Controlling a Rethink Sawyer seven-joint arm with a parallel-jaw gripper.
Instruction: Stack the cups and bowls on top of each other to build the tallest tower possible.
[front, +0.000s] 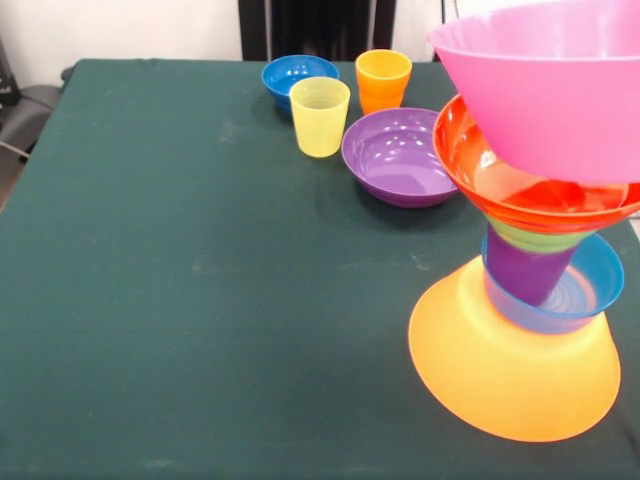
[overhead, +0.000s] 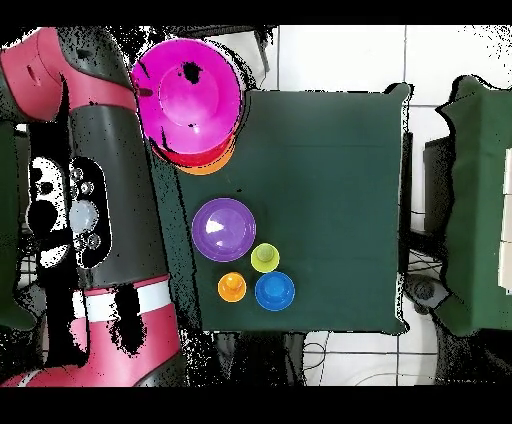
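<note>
Front view, nearest to you: the tower stands at the table's right edge, on an upturned yellow-orange bowl, then a light blue bowl, a purple cup, a green bowl and an orange-red bowl, with the pink bowl held above it. Next piece is the pink bowl, already in the gripper; loose ones further back: purple bowl, yellow cup, orange cup, dark blue bowl. You'd do well to set the pink bowl down dead centre in the orange-red bowl and let go gently, since that stack looks top-heavy on one narrow cup. Pink bowl is cut off at the frame's top and right, so its rim and lean are hard to judge. Overhead only shows the arm beside the table; no gripper visible in either view, so I cannot tell the state of its jaws
</note>
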